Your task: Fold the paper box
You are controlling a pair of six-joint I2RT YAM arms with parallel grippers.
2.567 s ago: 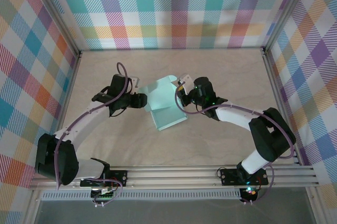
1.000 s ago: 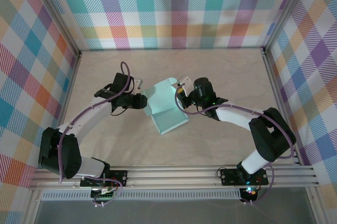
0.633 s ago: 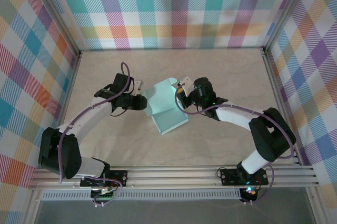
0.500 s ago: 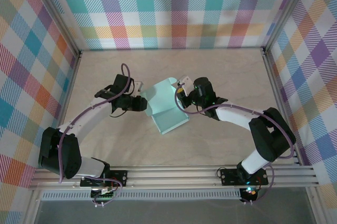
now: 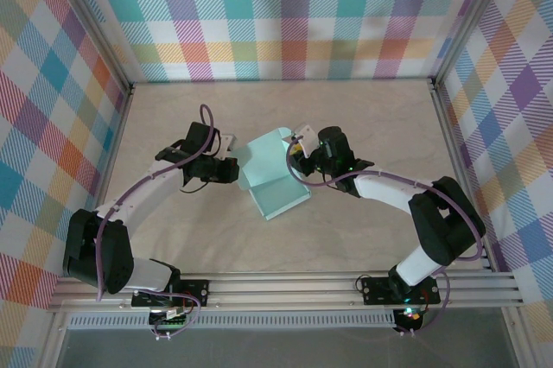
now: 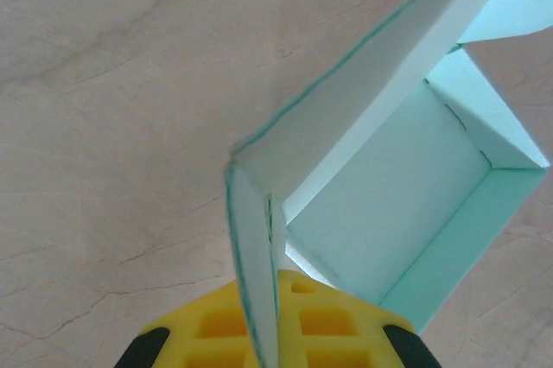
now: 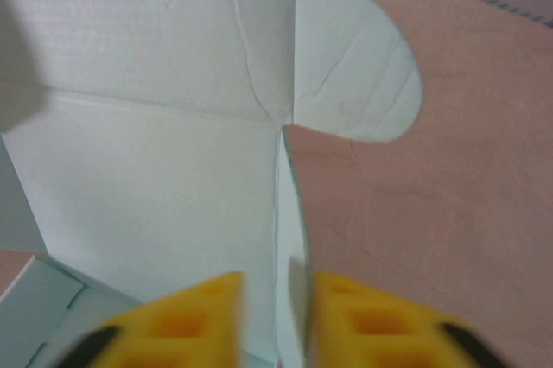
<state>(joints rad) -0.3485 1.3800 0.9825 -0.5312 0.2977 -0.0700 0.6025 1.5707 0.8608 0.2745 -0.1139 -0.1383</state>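
Note:
The paper box (image 5: pixel 272 174), pale mint card, lies partly folded at the table's middle with side walls raised and a rounded flap at its far end. My left gripper (image 5: pixel 232 169) is at the box's left side. In the left wrist view its yellow pads (image 6: pixel 328 325) are shut on the upright left wall (image 6: pixel 255 247) of the paper box (image 6: pixel 406 204). My right gripper (image 5: pixel 298 159) is at the box's right side. In the right wrist view its pads (image 7: pixel 186 320) stand apart, with the thin right wall (image 7: pixel 289 238) of the paper box (image 7: pixel 155 126) between them, untouched on the left.
A beige marbled table (image 5: pixel 363 117) carries the box. Plaid walls (image 5: pixel 285 14) close the back and both sides, with aluminium rails (image 5: pixel 285 286) along the near edge by the arm bases.
My left gripper has shut on the box's left wall. My right gripper has opened off the right wall. The box has barely shifted.

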